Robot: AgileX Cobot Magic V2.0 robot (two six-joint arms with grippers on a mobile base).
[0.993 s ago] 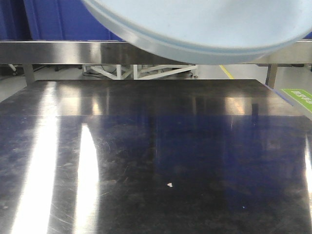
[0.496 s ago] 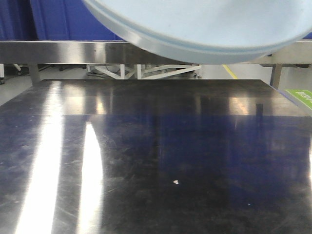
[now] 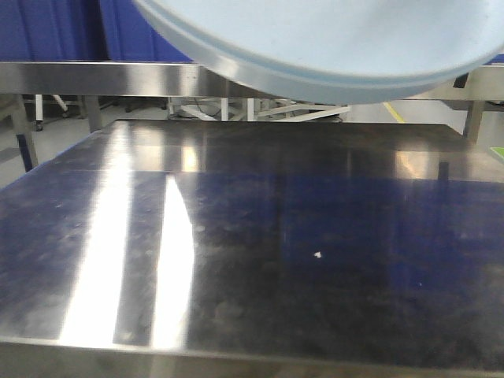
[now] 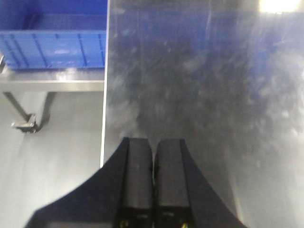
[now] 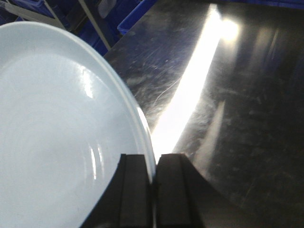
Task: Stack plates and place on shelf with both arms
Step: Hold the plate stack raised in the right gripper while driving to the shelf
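A pale bluish-white plate (image 3: 331,39) hangs high across the top of the front view, its underside towards the camera. A second edge line runs along its rim, and I cannot tell whether it is one plate or two stacked plates. In the right wrist view my right gripper (image 5: 155,156) is shut on the plate's (image 5: 52,128) rim, above the dark table. My left gripper (image 4: 153,140) is shut with nothing in it, over the table's left edge. The shelf's steel front rail (image 3: 94,79) runs behind the table.
The dark glossy scratched tabletop (image 3: 252,236) fills the front view, with its near edge at the bottom. A blue crate (image 4: 52,47) sits on a steel rail left of the table, over grey floor. More blue crates (image 5: 128,14) lie beyond the table's far side.
The table and the shelf rail have shifted right and further off in the front view, and the table's near edge has come into sight. The plate stays at the same spot in the view.
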